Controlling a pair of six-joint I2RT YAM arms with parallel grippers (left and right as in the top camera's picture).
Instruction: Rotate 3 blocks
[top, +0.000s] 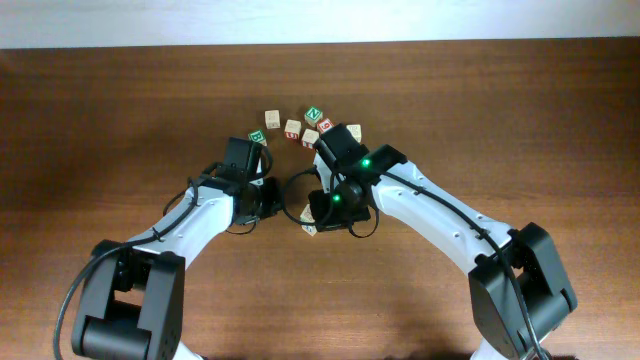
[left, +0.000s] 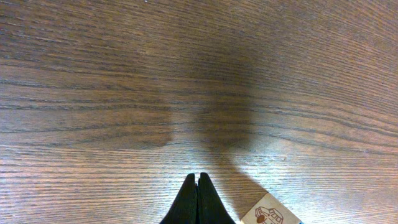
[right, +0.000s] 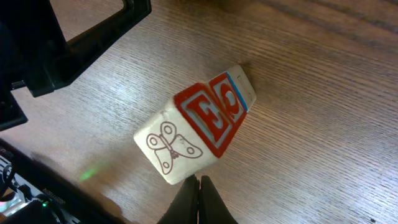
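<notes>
Quick status from us: both end effectors are pressed together and holding nothing. The left end effector (left: 197, 186) points at bare surface (left: 124, 74), with just the corner block (left: 270, 214) peeking in beside it. The right end effector (right: 199, 186) sits just short of the butterfly block (right: 171, 146), which touches a red-letter block (right: 233, 93) with a blue edge. Neither is pinched.

Most of the pile sits by the green block (top: 314, 114). The pale block (top: 272, 118) is to its left, the orange-marked block (top: 292, 128) is just on the robot's side of it, and the plain block (top: 353, 131) is off to its right. The butterfly pair lies well away from the green block, toward the robot, mostly hidden under the right arm.

Honestly, we can't tell whether any block has been turned. Our guess is that most of the rotating is still to do, and that the butterfly pair is what's being worked on now.
</notes>
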